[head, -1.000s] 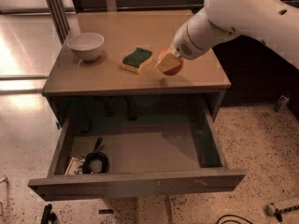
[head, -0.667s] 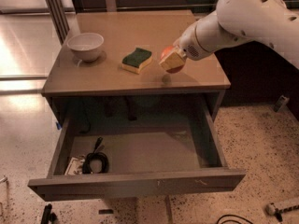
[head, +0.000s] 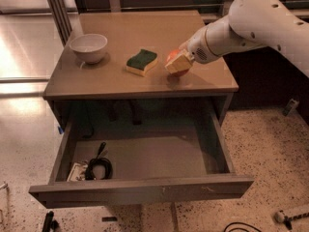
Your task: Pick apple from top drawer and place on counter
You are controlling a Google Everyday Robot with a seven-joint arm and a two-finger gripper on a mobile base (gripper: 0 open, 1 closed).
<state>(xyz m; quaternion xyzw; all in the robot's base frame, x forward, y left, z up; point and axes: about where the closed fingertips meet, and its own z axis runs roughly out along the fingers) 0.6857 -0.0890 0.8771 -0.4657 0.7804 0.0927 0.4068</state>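
The apple (head: pixel 173 56) is red-orange and sits low over the counter (head: pixel 120 76), to the right of the sponge. I cannot tell whether it touches the surface. My gripper (head: pixel 177 63) reaches in from the right on the white arm and is shut on the apple, with a tan finger (head: pixel 176 62) across its front. The top drawer (head: pixel 145 187) is pulled fully open below the counter. It holds no apple.
A white bowl (head: pixel 89 47) stands at the counter's left. A green and yellow sponge (head: pixel 142 61) lies left of the apple. A black coiled cable (head: pixel 98 167) and a small white item lie in the drawer's front left corner. Speckled floor surrounds the cabinet.
The arm has swung to the right and down. The gripper with the apple has shifted slightly to the right over the counter. The drawer, bowl and sponge have not moved.
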